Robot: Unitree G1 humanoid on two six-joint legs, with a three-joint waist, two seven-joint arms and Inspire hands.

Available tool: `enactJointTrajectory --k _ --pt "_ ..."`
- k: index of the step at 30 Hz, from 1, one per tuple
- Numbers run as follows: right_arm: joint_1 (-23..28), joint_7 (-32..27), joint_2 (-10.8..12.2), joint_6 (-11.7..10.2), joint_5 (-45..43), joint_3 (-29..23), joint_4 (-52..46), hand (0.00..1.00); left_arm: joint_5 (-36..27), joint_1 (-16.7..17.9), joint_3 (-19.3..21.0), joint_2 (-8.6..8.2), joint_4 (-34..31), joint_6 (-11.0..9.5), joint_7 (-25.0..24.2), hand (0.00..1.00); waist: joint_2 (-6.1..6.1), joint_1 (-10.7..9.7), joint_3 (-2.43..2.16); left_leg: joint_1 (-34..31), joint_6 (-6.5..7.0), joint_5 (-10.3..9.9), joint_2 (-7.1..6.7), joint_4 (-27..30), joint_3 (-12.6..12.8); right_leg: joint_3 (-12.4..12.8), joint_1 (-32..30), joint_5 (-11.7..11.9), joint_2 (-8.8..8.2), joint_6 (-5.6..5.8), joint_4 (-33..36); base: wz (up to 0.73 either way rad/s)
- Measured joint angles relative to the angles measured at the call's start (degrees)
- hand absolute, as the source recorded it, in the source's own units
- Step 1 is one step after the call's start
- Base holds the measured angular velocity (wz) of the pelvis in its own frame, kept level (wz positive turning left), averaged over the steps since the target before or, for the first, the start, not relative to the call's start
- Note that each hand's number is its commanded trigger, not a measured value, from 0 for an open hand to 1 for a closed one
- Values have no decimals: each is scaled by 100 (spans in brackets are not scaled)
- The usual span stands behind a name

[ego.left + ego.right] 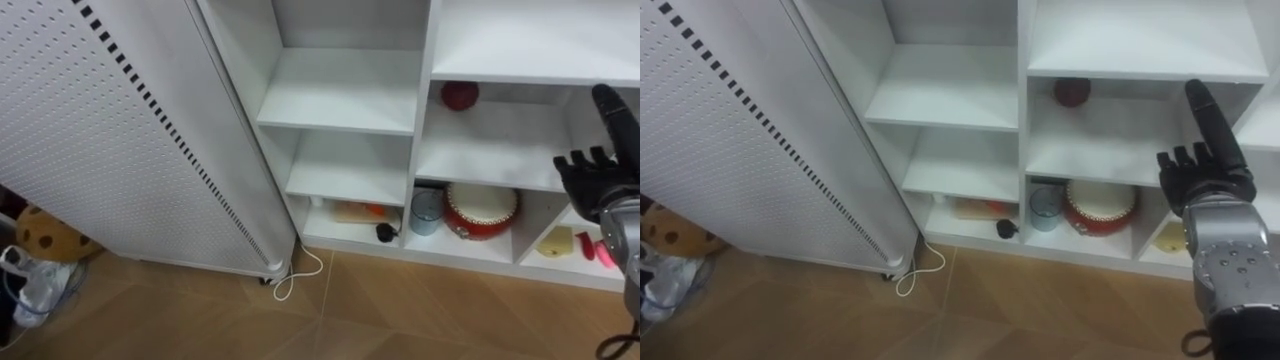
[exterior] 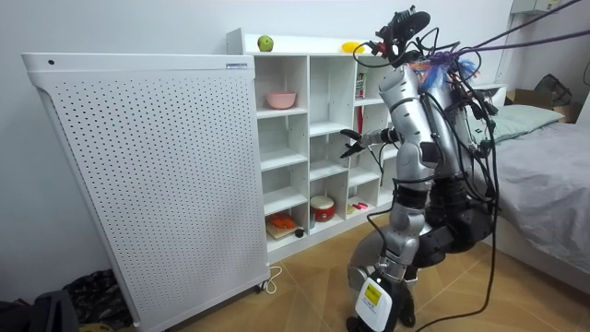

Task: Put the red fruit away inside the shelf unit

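I stand facing a white shelf closet [image 1: 424,130]. A dark red fruit [image 1: 460,95] lies at the back of a middle shelf in the right column. My right hand [image 1: 598,180] hovers in front of that shelf, to the right of the fruit, open and holding nothing. In the room view a green apple [image 2: 265,43] and a yellow fruit [image 2: 352,47] rest on the closet's top, and my right hand [image 2: 355,143] reaches toward the shelves. My left arm [image 2: 426,138] hangs bent at my side.
The bottom shelf holds a red round tin [image 1: 480,210], a blue-grey cup [image 1: 427,212], a yellow piece [image 1: 557,242] and a board with something orange [image 1: 355,212]. A white perforated panel [image 1: 120,130] stands left. White cable [image 1: 300,272] lies on the floor. A bed [image 2: 544,157] is behind me.
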Motion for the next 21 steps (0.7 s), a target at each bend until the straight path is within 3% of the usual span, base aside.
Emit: enactJointTrajectory --k 13,21 --pt "57 387 3 14 -3 161 402 0 9 33 10 0 -59 22 -86 0 -8 33 20 305 -18 -80 31 -2 -16 -5 314 -53 65 13 -27 -1" --pt "1067 1518 -12 290 -126 500 1582 0 -56 -6 160 33 351 74 -343 0 40 174 81 1452 -41 -116 108 -567 -93 -196 1577 16 205 101 -758 -5"
